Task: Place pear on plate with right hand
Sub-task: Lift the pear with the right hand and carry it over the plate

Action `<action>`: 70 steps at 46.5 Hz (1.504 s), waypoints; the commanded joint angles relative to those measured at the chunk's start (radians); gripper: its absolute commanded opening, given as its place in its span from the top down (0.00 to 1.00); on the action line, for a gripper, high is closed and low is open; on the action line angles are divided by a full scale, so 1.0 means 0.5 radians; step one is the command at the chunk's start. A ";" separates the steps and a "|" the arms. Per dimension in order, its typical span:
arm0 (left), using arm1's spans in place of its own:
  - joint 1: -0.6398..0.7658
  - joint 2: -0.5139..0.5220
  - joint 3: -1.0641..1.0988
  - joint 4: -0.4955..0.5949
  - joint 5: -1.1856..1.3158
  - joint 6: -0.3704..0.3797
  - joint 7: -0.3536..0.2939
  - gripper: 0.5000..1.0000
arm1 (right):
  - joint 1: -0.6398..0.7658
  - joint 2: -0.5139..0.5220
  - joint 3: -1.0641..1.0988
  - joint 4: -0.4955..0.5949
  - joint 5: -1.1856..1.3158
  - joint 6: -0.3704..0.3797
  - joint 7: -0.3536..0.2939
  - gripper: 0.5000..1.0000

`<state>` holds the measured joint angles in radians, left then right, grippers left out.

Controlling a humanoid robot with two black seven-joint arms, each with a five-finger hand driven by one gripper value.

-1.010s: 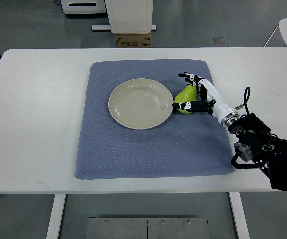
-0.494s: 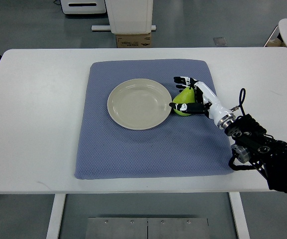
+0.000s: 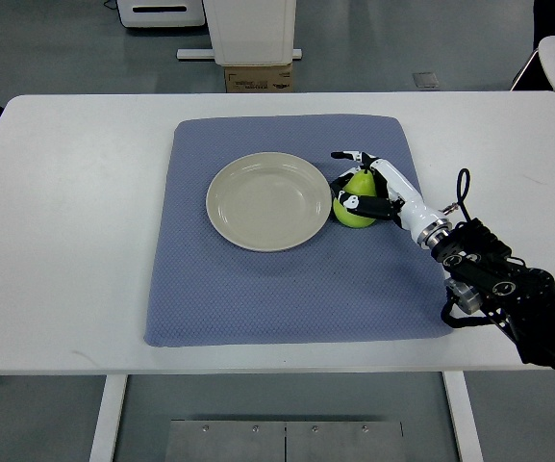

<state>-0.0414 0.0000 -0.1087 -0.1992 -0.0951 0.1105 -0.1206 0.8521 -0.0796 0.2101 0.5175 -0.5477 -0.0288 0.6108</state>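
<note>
White worktop [image 3: 75,241] carries blue-grey mat [image 3: 287,289]; grey floor beyond, cardboard box [image 3: 258,77] under white cabinet at far edge

Right hand [image 3: 362,185] enters from right on black arm, fingers [image 3: 346,156] curled around green pear [image 3: 355,206], thumb across its near side, pinching it

Pear low over or on mat, cannot tell which, just beside right rim of cream plate [image 3: 267,200]

Plate bare, on far-left part of mat; wide bare worktop left and right of mat
</note>
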 commanded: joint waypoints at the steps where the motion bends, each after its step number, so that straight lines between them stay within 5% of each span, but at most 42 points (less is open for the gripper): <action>1: 0.000 0.000 0.000 0.000 0.000 0.000 -0.001 0.00 | 0.014 0.000 0.003 -0.007 0.000 -0.001 0.000 1.00; 70: 0.000 0.000 0.000 0.000 0.000 0.000 0.002 0.00 | 0.299 0.159 0.012 -0.001 0.031 -0.022 0.000 1.00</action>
<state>-0.0413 0.0000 -0.1084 -0.1995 -0.0951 0.1104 -0.1205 0.9921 0.0002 0.2179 0.5144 -0.5332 -0.0411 0.6108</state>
